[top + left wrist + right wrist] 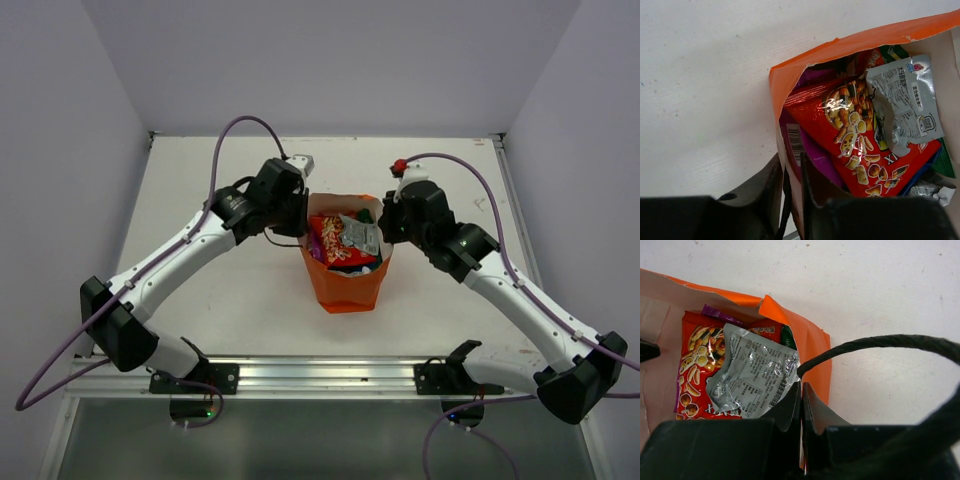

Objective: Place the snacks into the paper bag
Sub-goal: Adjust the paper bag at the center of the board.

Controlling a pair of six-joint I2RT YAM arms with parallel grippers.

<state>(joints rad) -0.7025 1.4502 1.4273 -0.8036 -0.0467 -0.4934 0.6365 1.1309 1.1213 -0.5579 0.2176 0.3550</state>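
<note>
"IX" on red packet (pixel 860 150), lower right of left wrist view; barcode on magenta packet (pixel 796 142); Chinese print on silver packet (pixel 905 100), illegible.

Angled inward: left arm (pixel 175 258), right arm (pixel 520 290); left claw (pixel 790 162) nearly closed, right claw (pixel 801 390) seemingly clamped.

A white desk (pixel 230 300) fills most of the top view, its matte surface marked with faint streaks and a few tiny dark specks that show more plainly in the two wrist views (pixel 700 75) (pixel 890 290). Pale lilac-grey walls close it in: a back wall (pixel 330 60), a left wall (pixel 50 150) and a right wall (pixel 590 120). Along the desk's near edge runs a silver aluminium rail (pixel 320 375) with lengthwise grooves. Below the rail lies a darker grey-green surface (pixel 320 440).
</note>
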